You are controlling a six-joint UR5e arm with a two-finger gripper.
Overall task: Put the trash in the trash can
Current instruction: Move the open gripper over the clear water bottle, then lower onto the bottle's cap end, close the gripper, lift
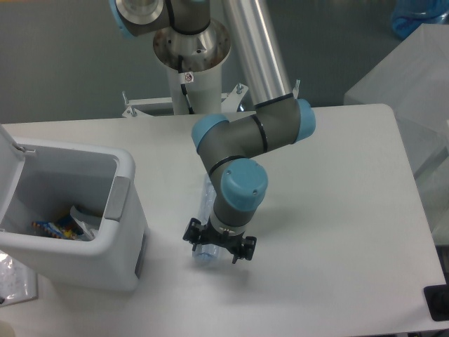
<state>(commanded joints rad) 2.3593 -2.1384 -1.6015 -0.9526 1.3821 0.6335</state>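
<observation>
The clear plastic bottle (204, 255) lies on the white table, pointing away from the camera, and the arm covers most of its length. My gripper (219, 243) hangs low over the bottle's near end. It is open, with one finger on each side of the bottle. The white trash can (125, 226) stands at the left with its lid tipped back. It holds colourful litter and a clear crumpled piece (83, 220) that may be the wrapper. The bottle rests roughly a hand's width to the right of the can's grey front panel.
The robot's base column (189, 67) rises behind the table's far edge. A translucent white cover (414, 77) stands at the right. A small black object (438, 302) sits past the near right corner. Something clear (8, 278) lies at the can's left foot.
</observation>
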